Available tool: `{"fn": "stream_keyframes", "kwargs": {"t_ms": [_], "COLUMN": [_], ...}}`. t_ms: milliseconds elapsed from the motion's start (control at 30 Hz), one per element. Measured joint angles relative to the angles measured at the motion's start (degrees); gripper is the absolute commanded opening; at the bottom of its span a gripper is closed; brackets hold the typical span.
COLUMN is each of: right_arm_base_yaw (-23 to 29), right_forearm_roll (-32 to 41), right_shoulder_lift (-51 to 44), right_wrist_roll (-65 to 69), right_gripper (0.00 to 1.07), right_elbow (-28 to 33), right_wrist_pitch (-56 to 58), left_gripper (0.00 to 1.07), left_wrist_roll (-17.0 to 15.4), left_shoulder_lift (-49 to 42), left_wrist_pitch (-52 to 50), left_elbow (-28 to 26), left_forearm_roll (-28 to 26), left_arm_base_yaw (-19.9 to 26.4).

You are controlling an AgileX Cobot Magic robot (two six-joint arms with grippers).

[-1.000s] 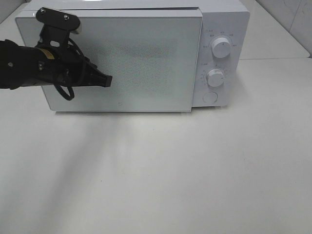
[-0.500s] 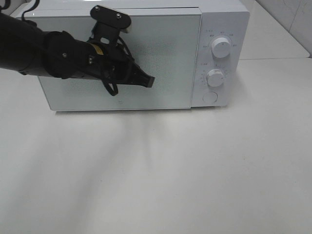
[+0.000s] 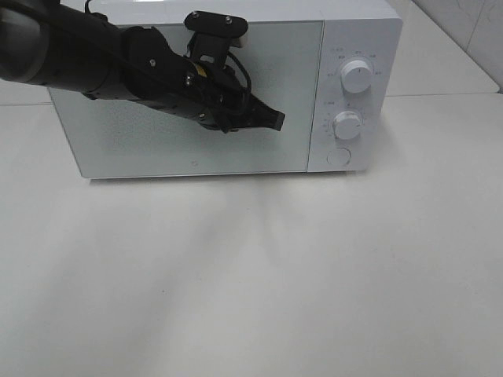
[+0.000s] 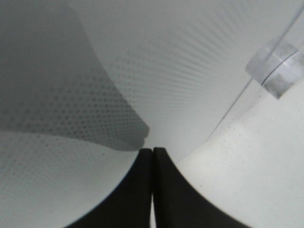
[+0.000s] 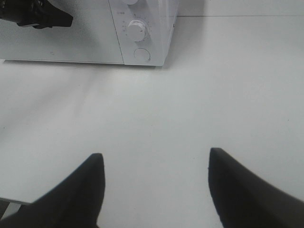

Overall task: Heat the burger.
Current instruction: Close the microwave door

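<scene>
The burger is out of view. A white microwave stands at the back of the table with its door closed. My left gripper is shut, empty, with its tips against or just in front of the right part of the door. In the left wrist view the two black fingers lie pressed together over the dotted door glass. My right gripper hangs open and empty over bare table in front of the microwave. It does not show in the exterior view.
The microwave's control panel holds two round dials and a round button. The white table stretches out in front. A tiled wall corner shows at the back right.
My left arm has swept to the right across the microwave's front. The door, ajar a second ago, now sits flush. The right gripper has not changed.
</scene>
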Motion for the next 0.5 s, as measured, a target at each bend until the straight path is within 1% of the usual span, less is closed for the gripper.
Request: {"fn": "stream_keyframes", "kwargs": {"t_ms": [67,133,167,233,267,300,333,367,400,467,500], "right_arm_base_yaw": [0.00,0.00,0.00,0.00,0.00,0.00,0.00,0.00,0.00,0.00,0.00], "right_forearm_roll": [0.00,0.00,0.00,0.00,0.00,0.00,0.00,0.00,0.00,0.00,0.00], "right_shoulder_lift": [0.00,0.00,0.00,0.00,0.00,0.00,0.00,0.00,0.00,0.00,0.00], "right_wrist_roll": [0.00,0.00,0.00,0.00,0.00,0.00,0.00,0.00,0.00,0.00,0.00], "right_gripper": [0.60,0.60,0.60,0.60,0.60,0.60,0.60,0.60,0.60,0.60,0.60], "right_elbow": [0.00,0.00,0.00,0.00,0.00,0.00,0.00,0.00,0.00,0.00,0.00], "right_wrist_pitch": [0.00,0.00,0.00,0.00,0.00,0.00,0.00,0.00,0.00,0.00,0.00], "left_gripper": [0.00,0.00,0.00,0.00,0.00,0.00,0.00,0.00,0.00,0.00,0.00], "left_wrist_roll": [-0.06,0.06,0.06,1.15,1.15,1.83,2.23,2.23,2.92,2.98,3.09], "left_shoulder_lift": [0.00,0.00,0.00,-0.74,-0.74,-1.55,-2.01,-2.01,-2.98,-3.50,-4.70], "left_wrist_pitch": [0.00,0.11,0.11,0.17,0.17,0.52,1.03,1.03,2.12,3.27,6.30], "left_elbow": [-0.23,-0.97,-0.97,-1.60,-1.60,-2.01,-2.23,-2.23,-2.58,-2.64,-2.64], "left_forearm_roll": [0.06,2.23,2.23,6.93,6.93,10.31,11.92,11.92,14.21,14.78,15.58], "left_arm_base_yaw": [-0.46,-1.60,-1.60,-2.98,-2.98,-3.61,-3.84,-3.84,-4.35,-4.41,-4.53]}}
